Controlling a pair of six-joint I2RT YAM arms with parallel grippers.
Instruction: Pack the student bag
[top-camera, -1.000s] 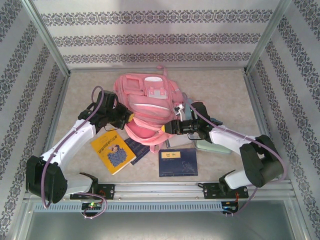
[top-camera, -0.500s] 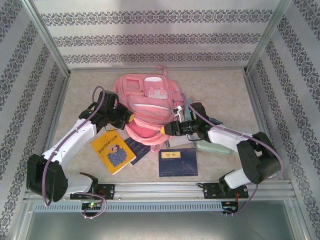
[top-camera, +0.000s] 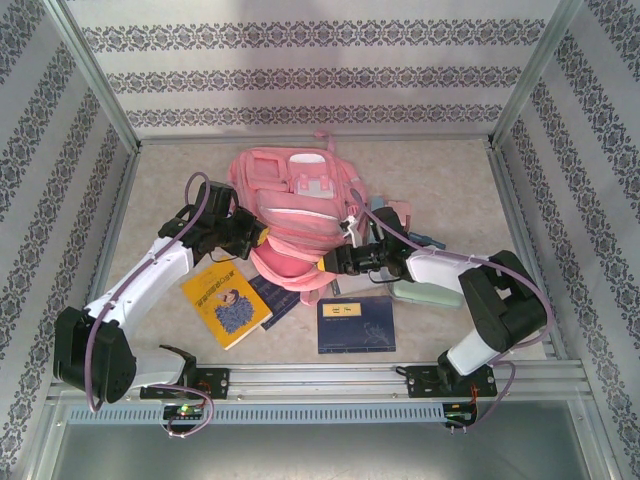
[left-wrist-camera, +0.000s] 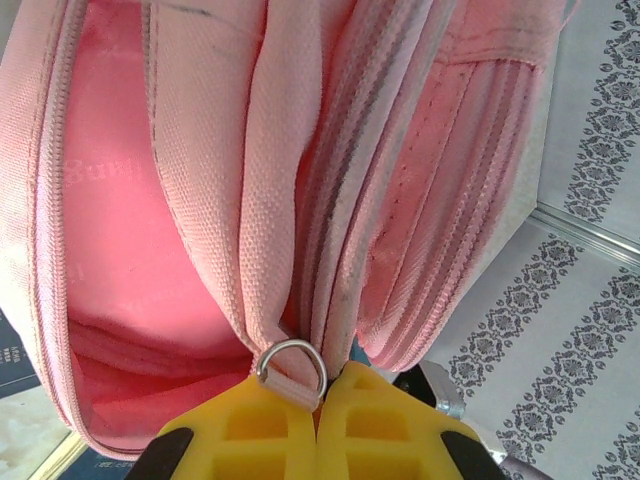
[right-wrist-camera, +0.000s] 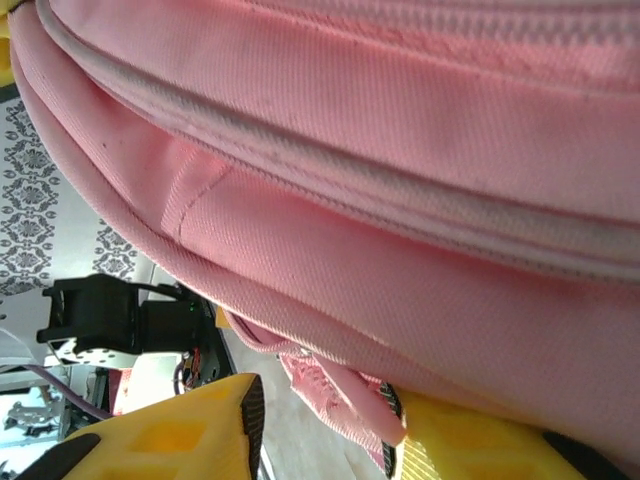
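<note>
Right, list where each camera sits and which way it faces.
Top external: above and behind the bases, looking down at the soft pink fabric backpack; both arms show.
Left wrist: at the backpack's opening; left gripper pinches its metal ring tab.
Right wrist: against the backpack's side; right gripper straddles a pink strap.
Shared: the backpack.

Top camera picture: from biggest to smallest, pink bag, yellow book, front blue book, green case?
1. pink bag
2. yellow book and front blue book, too alike to rank
3. green case, half hidden under the right arm
</note>
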